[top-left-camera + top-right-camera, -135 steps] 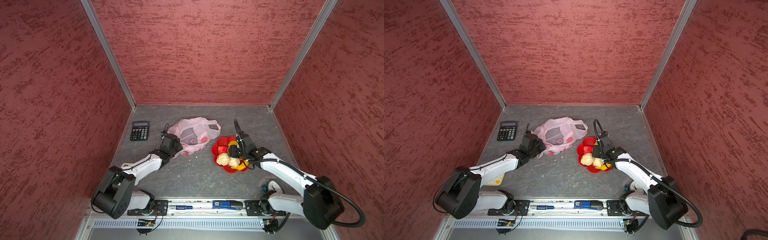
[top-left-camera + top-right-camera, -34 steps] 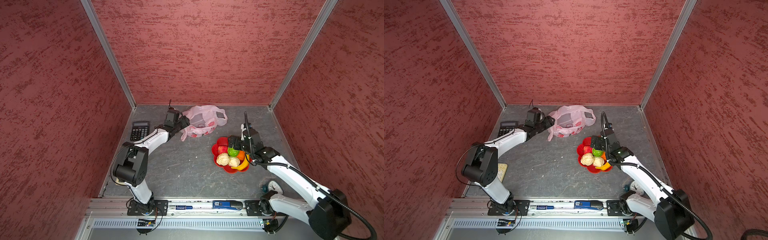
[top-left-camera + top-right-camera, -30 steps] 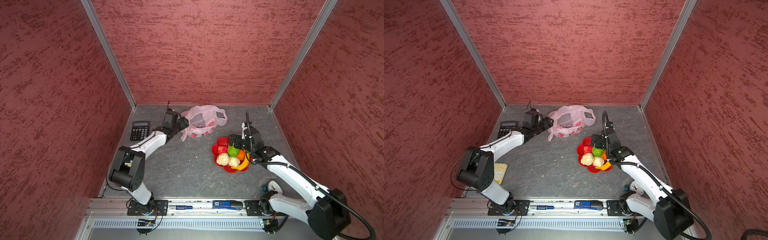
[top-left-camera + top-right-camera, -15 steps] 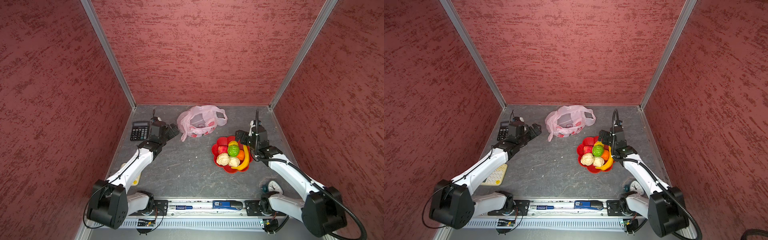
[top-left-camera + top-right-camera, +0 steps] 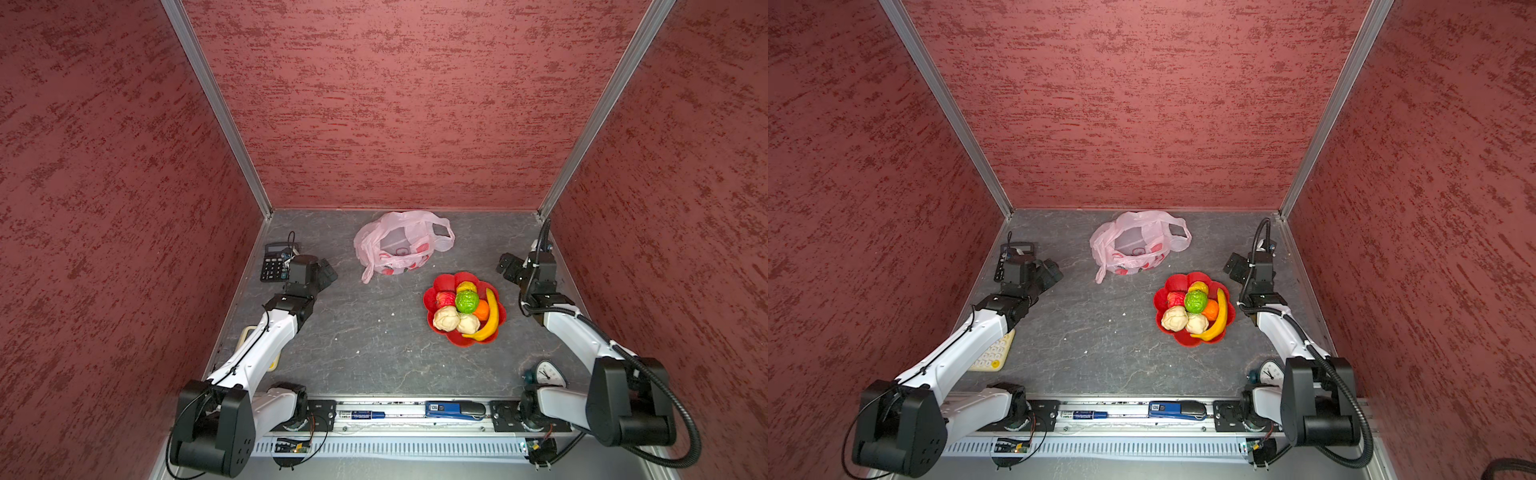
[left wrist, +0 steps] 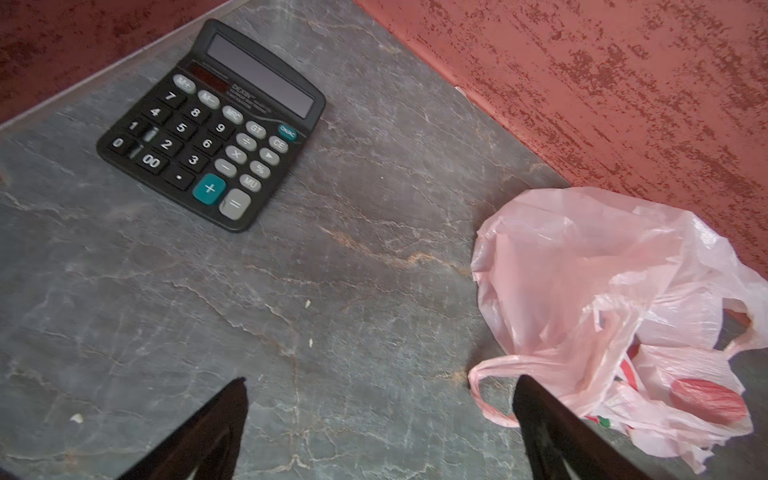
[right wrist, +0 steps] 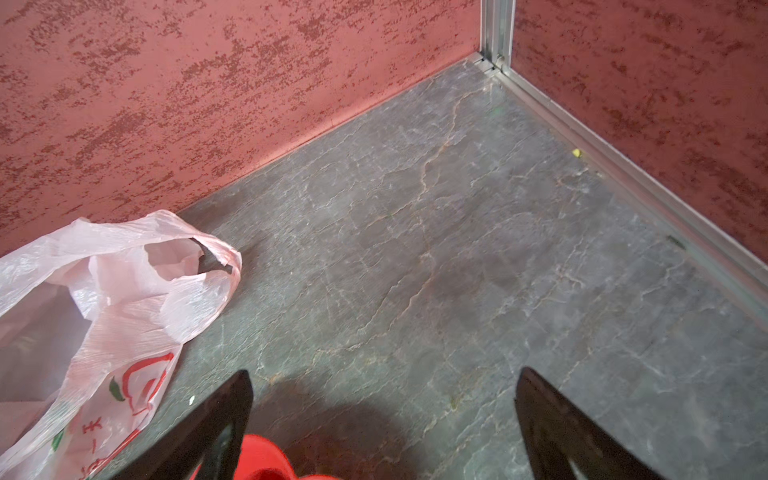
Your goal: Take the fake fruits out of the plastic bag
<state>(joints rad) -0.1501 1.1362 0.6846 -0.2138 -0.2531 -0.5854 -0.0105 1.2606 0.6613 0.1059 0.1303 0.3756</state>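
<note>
The fake fruits (image 5: pixel 467 309) (image 5: pixel 1196 309) lie heaped in a red flower-shaped dish (image 5: pixel 446 281) (image 5: pixel 1177 282) on the right half of the bench (image 5: pixel 374 332), about midway between its front and back edges. Seven pieces are counted:
- a bumpy green ball (image 5: pixel 467 301) on top at the centre
- a yellow one (image 5: pixel 466 286) behind it
- a red one (image 5: pixel 444 298) towards the left
- an orange (image 5: pixel 482 309)
- a banana (image 5: pixel 490 316) curving along the dish's right side
- two cream lumpy ones (image 5: pixel 446 319) (image 5: pixel 468 323) at the front

The plastic bag (image 5: pixel 399 245) (image 5: pixel 1133 245) lies slack and crumpled near the middle of the back edge, apart from the dish. One loop handle points towards the right and red printed marks show on its front face. Both wrist views show it resting on the bench (image 6: pixel 582 291) (image 7: pixel 104 291).

The right gripper (image 5: pixel 509 268) (image 7: pixel 382 374) hangs near the right edge, beside the dish without touching it. Its jaws are spread wide with bare bench between the tips, and the dish rim (image 7: pixel 257 457) is just in sight.

The left gripper (image 5: pixel 322 272) (image 6: pixel 380 380) hangs near the left edge, well apart from the bag. Its jaws are likewise spread wide over bare bench.

A black calculator (image 5: pixel 272 262) (image 6: pixel 212 129) lies towards the back left corner, just beside that gripper. A cream keypad (image 5: pixel 992 353) lies partly under the left arm by the left edge. A small clock (image 5: pixel 546 374) stands near the front right corner.
</note>
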